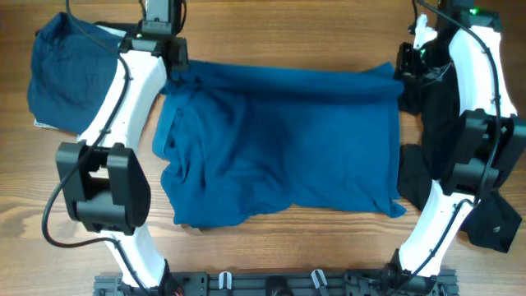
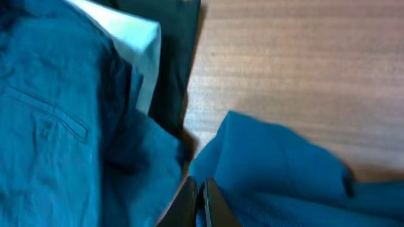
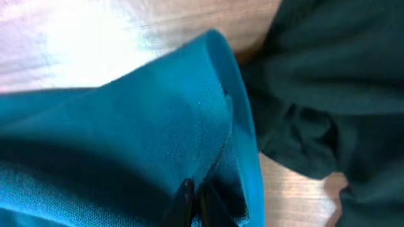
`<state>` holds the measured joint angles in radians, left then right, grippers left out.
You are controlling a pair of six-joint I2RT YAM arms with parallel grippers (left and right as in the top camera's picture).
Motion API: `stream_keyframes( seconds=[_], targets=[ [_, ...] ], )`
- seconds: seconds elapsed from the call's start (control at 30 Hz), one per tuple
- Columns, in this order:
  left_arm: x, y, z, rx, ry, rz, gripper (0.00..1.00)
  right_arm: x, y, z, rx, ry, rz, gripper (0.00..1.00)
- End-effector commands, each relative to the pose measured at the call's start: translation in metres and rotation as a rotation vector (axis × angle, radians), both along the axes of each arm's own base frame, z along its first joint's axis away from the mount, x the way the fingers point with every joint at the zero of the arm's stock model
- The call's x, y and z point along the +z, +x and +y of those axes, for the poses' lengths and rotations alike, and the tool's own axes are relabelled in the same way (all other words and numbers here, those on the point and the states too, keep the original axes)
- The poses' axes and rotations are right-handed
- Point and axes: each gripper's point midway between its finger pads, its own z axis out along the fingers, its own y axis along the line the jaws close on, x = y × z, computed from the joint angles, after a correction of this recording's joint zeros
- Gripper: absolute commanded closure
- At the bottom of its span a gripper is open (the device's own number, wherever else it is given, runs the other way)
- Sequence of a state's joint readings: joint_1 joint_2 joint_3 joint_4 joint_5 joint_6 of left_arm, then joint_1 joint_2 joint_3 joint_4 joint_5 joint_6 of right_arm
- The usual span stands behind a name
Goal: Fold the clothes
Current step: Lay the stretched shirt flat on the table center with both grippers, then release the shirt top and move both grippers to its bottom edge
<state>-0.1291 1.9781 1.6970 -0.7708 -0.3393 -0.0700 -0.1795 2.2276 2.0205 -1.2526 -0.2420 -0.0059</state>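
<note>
Progress looks early: one blue shirt [image 1: 279,148] lies open across the middle of the table [image 1: 271,33], wide from left to right, and no finished fold shows on it. Only a narrow band along its far edge looks doubled over.

Left pincer [image 2: 200,203] has its tips together, clamped on the shirt's far-left corner. Right pincer [image 3: 192,202] has its tips together too, pinching the far-right corner. Both grips sit near the table's far edge.

My read is that the first fold is just being set up, or the cloth is being pulled flat. The main folds are not yet done.

Shirt look:
- soft medium-blue knit
- fairly smooth on the right half
- rumpled and bunched on the left half and along the near-left edge
- near edge uneven

Other clothes:
- A second blue garment [image 1: 66,74] sits bundled at the far-left corner with a white piece [image 2: 136,38] under it. I can't tell if it is properly folded.
- Black garments [image 1: 431,164] are heaped along the right edge, under the right arm, and look unfolded.

So most of the task is left.
</note>
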Motion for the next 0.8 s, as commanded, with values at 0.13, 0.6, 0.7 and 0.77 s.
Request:
stream_keyframes(
  seconds=[0.13, 0.6, 0.7, 0.77],
  targets=[
    [-0.019, -0.030, -0.003, -0.005, -0.039, 0.140, 0.96, -0.005, -0.021, -0.008, 0.030, -0.028, 0.072, 0.96],
    [-0.031, -0.054, -0.013, -0.032, -0.099, 0.253, 0.96, -0.035, -0.050, -0.015, 0.013, -0.027, 0.190, 0.96],
    [-0.031, -0.054, -0.013, -0.032, -0.099, 0.253, 0.84, -0.044, -0.053, -0.014, 0.010, -0.024, 0.197, 0.96],
    [-0.031, -0.054, -0.013, -0.032, -0.099, 0.254, 0.55, -0.045, -0.051, -0.014, 0.011, -0.023, 0.191, 0.96]
  ],
)
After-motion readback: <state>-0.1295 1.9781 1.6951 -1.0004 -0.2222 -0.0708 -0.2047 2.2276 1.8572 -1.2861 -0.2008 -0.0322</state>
